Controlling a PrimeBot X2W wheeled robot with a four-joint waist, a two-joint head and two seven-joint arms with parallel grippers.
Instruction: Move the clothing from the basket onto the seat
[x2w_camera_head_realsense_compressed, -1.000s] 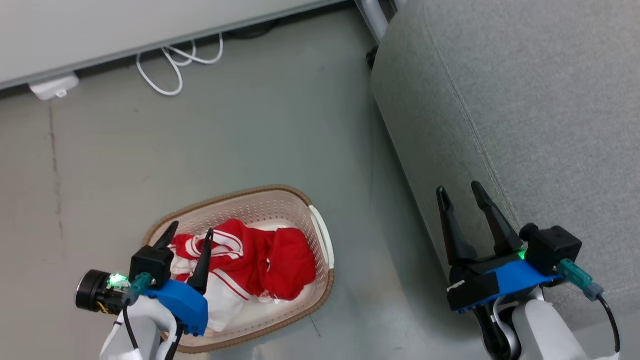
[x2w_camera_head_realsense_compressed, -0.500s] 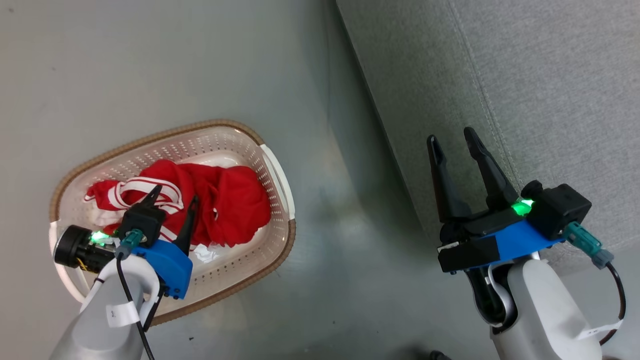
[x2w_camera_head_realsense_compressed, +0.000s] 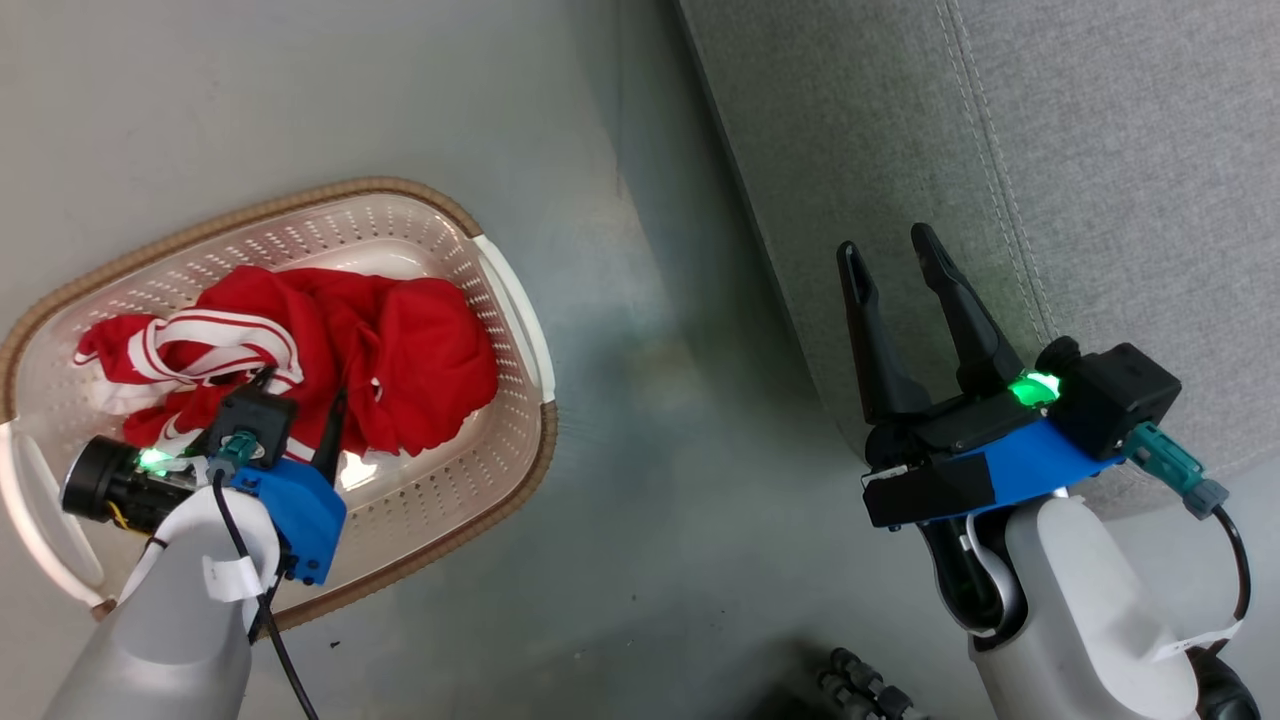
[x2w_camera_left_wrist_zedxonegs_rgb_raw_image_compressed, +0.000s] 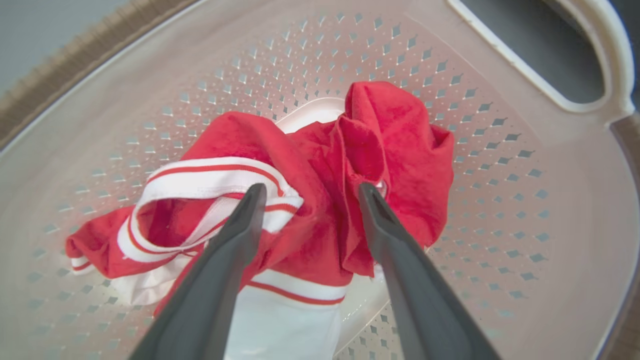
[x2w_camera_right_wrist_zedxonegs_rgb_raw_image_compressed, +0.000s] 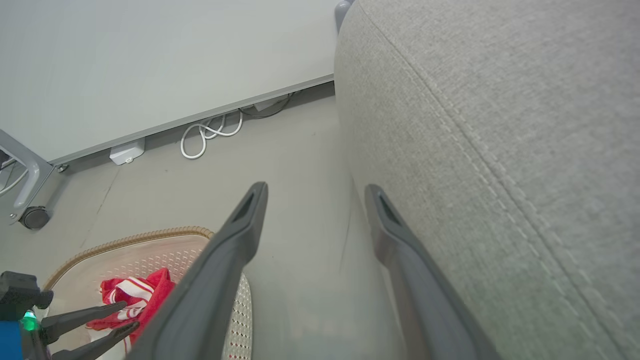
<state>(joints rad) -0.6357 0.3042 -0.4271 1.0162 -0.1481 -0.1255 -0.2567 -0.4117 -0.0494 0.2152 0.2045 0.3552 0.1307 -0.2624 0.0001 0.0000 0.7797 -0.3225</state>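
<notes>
Hovering over clothing (x2w_camera_head_realsense_compressed: 400, 350) in basket (x2w_camera_head_realsense_compressed: 300, 195): left jaws spread, empty | right jaws spread, empty, beside seat (x2w_camera_head_realsense_compressed: 1100, 150)

Glossy grey-green floor (x2w_camera_head_realsense_compressed: 640, 300), pale panel (x2w_camera_right_wrist_zedxonegs_rgb_raw_image_compressed: 150, 60) at upper left, white cable (x2w_camera_right_wrist_zedxonegs_rgb_raw_image_compressed: 210, 135) at its foot, castor (x2w_camera_right_wrist_zedxonegs_rgb_raw_image_compressed: 34, 217) nearby.

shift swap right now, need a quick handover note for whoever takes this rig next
Left gripper: open, down inside the cream-white perforated plastic basket with the brown woven-look rim, fingers either side of a fold of the soft red clothing with white stripe trim, not closed on it.
Right gripper: open, empty, near the edge of the large light grey fabric seat.
Done: nothing on the seat yet. The clothing lies in the basket, on the floor beside the seat.
Left: grip, lift, carry to the seat, release, then repeat for the rest.
</notes>
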